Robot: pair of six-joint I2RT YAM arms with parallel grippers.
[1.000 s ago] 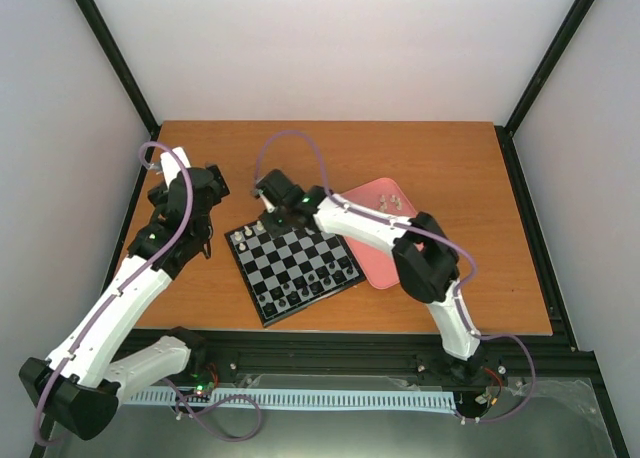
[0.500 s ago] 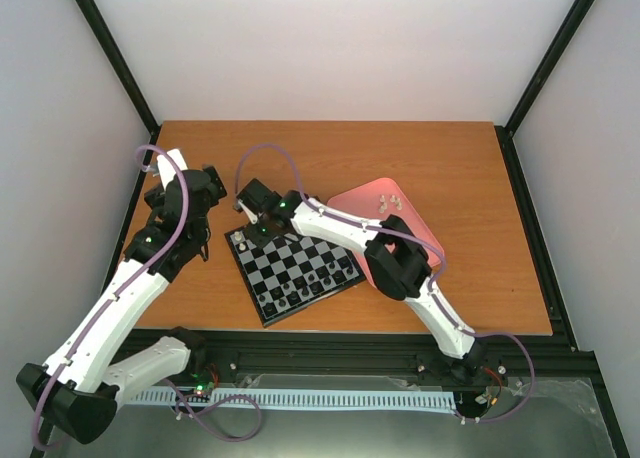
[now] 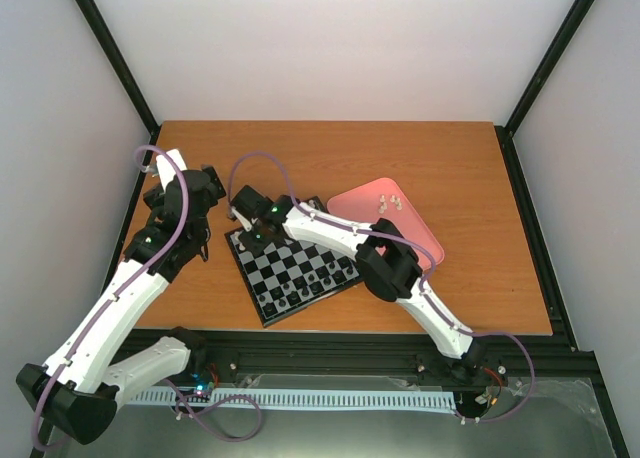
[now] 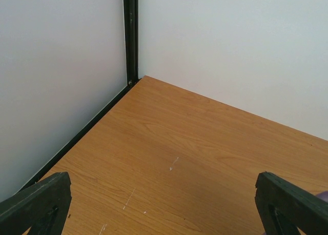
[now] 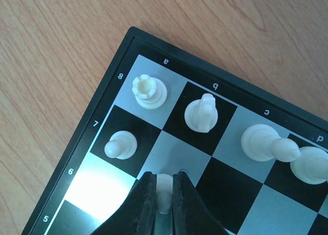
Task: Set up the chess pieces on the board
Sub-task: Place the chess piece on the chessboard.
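right gripper (image 5: 163, 207): jaws nearly shut, pinching tiny cream pawn (image 5: 163, 186) by the head, approx. over sq. b7 of black-framed checkered board (image 5: 92, 137), beside seated a7 pawn (image 5: 121, 144). piece prob. v. light, rigid, smooth, tips easily; grip upper body, keep vertical. left gripper (image 4: 164, 199): wide open, empty.

Board (image 5: 177, 153): black frame, black/silver-grey checks, white edge labels. Chess pieces (image 5: 148, 91): cream; dark pieces (image 3: 305, 288) along its 6 o'clock edge. Tray (image 3: 415, 228) at board's 2 o'clock: pink. Table (image 3: 480, 228): orange-brown woodgrain. Arms (image 3: 115, 303): white, black joints. Right gripper fingers (image 5: 146, 194): black. Walls (image 4: 230, 50): plain white.
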